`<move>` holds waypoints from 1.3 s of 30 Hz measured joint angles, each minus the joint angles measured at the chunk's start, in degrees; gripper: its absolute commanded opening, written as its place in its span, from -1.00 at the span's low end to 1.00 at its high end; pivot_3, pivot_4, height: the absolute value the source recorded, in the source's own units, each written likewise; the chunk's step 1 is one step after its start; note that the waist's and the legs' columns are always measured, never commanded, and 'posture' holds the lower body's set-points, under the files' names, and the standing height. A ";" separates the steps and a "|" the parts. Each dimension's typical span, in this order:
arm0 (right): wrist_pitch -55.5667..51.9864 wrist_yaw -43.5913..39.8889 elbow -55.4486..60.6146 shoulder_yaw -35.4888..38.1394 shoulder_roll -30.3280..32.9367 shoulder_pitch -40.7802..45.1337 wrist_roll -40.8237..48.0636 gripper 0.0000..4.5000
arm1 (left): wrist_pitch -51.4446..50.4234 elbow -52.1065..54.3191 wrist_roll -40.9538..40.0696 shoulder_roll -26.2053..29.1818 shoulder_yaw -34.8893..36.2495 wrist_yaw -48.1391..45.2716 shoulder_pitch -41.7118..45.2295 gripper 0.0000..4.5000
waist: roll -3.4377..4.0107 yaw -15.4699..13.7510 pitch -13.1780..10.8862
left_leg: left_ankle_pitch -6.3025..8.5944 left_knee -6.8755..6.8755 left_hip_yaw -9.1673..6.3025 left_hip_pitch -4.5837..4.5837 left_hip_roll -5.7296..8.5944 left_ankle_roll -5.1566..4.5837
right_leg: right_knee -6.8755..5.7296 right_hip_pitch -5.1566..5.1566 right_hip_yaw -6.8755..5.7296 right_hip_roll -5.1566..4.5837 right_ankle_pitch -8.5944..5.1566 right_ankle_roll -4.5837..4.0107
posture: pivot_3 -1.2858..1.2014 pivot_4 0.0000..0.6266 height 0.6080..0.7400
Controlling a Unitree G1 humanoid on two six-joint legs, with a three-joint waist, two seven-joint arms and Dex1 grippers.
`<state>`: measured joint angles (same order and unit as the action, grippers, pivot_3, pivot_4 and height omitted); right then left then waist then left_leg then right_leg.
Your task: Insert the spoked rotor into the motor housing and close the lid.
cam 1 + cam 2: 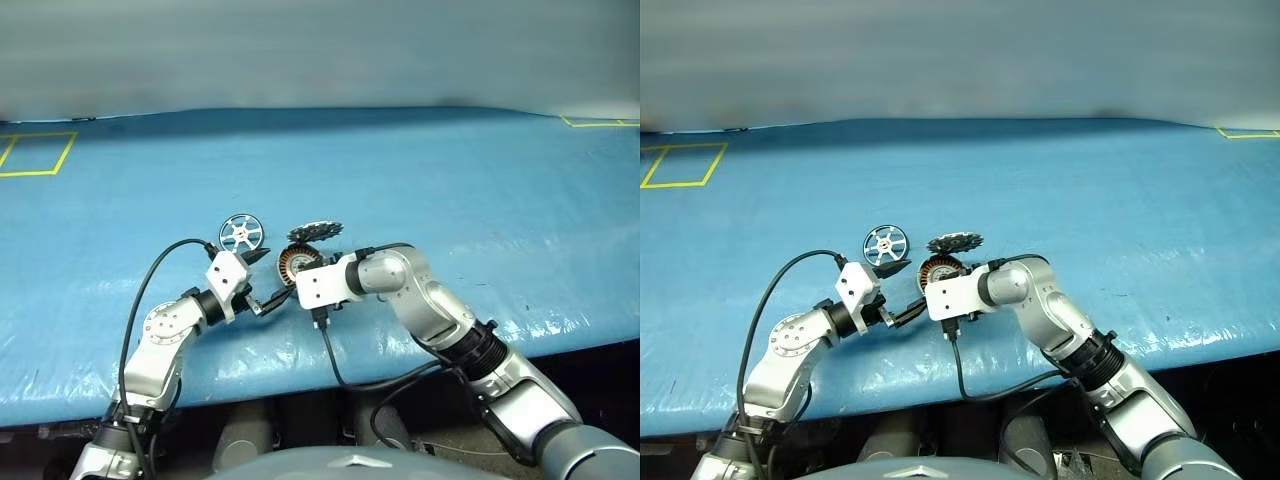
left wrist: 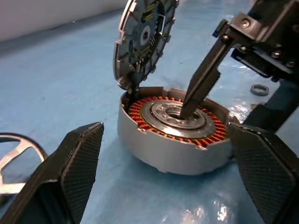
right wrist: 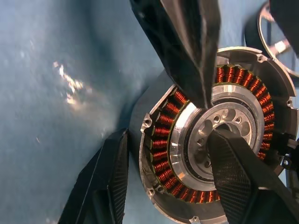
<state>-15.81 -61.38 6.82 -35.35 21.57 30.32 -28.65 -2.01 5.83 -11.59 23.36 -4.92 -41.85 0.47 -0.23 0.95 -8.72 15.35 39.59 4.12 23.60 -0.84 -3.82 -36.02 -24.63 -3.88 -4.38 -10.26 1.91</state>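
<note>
On the blue bench, the motor housing sits with its lid raised; the spoked rotor lies at its ten o'clock. Left pincer gapes empty; right pincer stands apart astride the housing wall.

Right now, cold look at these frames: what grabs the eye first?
The open motor housing at the near middle of the blue table, copper windings bare, with its ribbed lid standing up at the far edge. One finger of the right gripper dips into the housing's central bore, while the left gripper, jaws wide, flanks the casing. The spoked rotor lies on the table beside the housing, to its left, not yet inserted.
</note>
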 measured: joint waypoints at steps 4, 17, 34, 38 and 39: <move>-0.64 0.70 -1.79 -0.84 -1.20 1.26 -0.56 -0.04 | -0.28 0.94 -0.11 0.97 1.38 0.65 -1.08 1.00 | 0.00 -0.25 0.00 | -0.01 0.00 -0.02 -0.04 0.02 0.02 | 0.01 -0.01 -0.02 -0.02 0.00 0.00 | 0.03 -0.52 1.00; -3.77 3.05 -1.66 -0.67 1.39 1.56 -1.59 -0.04 | -1.26 1.23 -0.29 1.01 1.66 0.62 -0.94 1.00 | 0.01 -0.80 -0.01 | -0.01 0.01 -0.30 -0.04 0.07 -0.03 | 0.02 -0.07 -0.30 -0.13 0.01 0.00 | 0.03 -0.52 1.00; -7.69 4.01 1.50 1.22 3.02 -0.25 -0.14 0.99 | -1.46 1.23 -0.17 0.91 1.29 0.60 0.27 1.00 | 0.02 -1.08 -0.01 | -0.04 0.00 -0.33 0.09 0.11 0.01 | 0.09 -0.01 -0.31 -0.10 -0.01 0.00 | 0.03 -0.52 1.00; -10.03 3.99 4.34 3.96 2.04 -2.66 3.37 0.99 | -1.50 1.24 -0.13 0.91 1.25 0.58 0.26 1.00 | 0.01 -1.09 -0.02 | -0.04 -0.05 -0.34 0.15 0.09 0.01 | 0.09 -0.01 -0.32 -0.10 -0.02 0.00 | 0.03 -0.52 1.00; -10.90 3.91 5.84 4.81 1.60 -3.68 4.92 0.99 | -1.52 1.24 -0.13 0.92 1.21 0.55 0.26 1.00 | 0.03 -1.07 -0.03 | -0.04 -0.06 -0.33 0.17 0.09 0.01 | 0.09 -0.03 -0.30 -0.09 -0.02 -0.01 | 0.03 -0.52 1.00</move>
<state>-26.70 -57.47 12.67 -30.54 23.17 26.63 -23.73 -3.53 7.07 -11.73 24.28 -3.71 -41.30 0.74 -0.21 -0.12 -8.75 15.31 39.53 3.78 23.77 -0.75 -3.81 -35.94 -24.66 -4.19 -4.47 -10.28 1.90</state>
